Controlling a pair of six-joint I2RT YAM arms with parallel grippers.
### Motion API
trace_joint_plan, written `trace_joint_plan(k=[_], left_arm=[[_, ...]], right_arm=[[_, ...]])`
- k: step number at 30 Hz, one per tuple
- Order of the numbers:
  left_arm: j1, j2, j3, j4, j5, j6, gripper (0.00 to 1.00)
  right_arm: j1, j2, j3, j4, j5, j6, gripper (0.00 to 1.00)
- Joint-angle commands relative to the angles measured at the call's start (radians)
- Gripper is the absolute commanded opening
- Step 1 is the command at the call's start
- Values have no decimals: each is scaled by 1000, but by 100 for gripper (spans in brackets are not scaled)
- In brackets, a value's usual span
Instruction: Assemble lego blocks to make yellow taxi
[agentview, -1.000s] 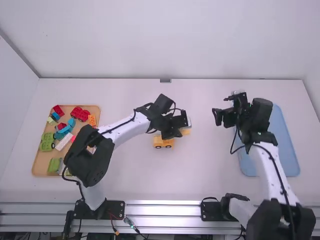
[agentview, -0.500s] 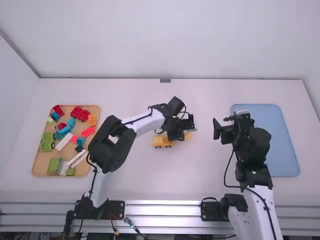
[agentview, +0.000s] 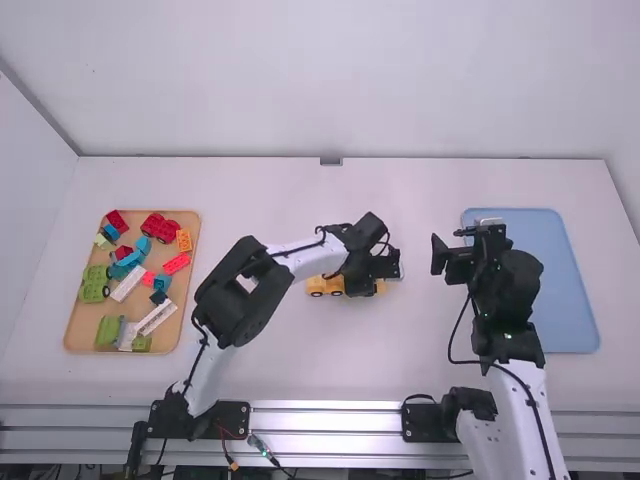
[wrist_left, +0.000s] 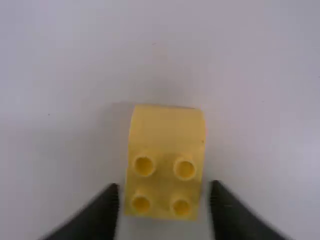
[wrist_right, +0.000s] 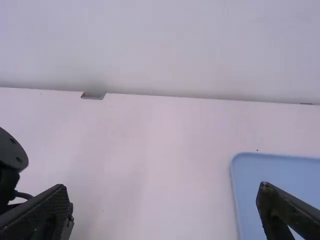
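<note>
The left gripper (agentview: 366, 286) is low over the middle of the table, beside the yellow wheeled piece (agentview: 318, 287). A yellow block (agentview: 381, 286) shows at its far right side. In the left wrist view this yellow block (wrist_left: 167, 131), with a curved end and several studs, lies between the open fingertips of the left gripper (wrist_left: 165, 205), a narrow gap on each side. Part of the wheeled piece is hidden behind the left gripper. Right of the middle, the right gripper (agentview: 455, 254) stands open and holds nothing; its fingers are spread wide in the right wrist view (wrist_right: 165, 212).
A wooden tray (agentview: 74, 325) with red, blue, green, white and orange pieces is at the far left. The blue tray (agentview: 568, 300) lies at the right, partly behind the right arm. Part of the left arm (wrist_right: 11, 150) shows in the right wrist view.
My left gripper has moved right and down, from behind the wheeled piece to beside it. The right arm first drew back toward its base, then moved only slightly.
</note>
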Motion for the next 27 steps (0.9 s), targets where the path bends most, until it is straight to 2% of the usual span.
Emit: trace_joint_plan(k=[1,2,4,8,13,19,21,27], left_arm=[[9,9,10,-3,-17,6,79],[14,9,10,2,-41,5,99],[13,6,11,20,-97,2,99],[17,-20,11,10,-85,43,99],[84,-122,11,-20,89,145,99],[243,-202,11,-70,314,199,99],[327,-206,11,-140,499,321,99],[463,-206,-13,-333,748,638,99]], right_arm=[[13,28,-6,21,3,-1,99],[23,47,-6,34,3,-16,99],[41,86,-6,56,3,-63,99],[60,133,-6,83,3,-107,99],[91,225,-7,169,19,-113,99],[92,302,-7,212,17,-102,99],[109,333,-7,220,-51,-113,99],[137,412,-7,234,-364,-378,99]])
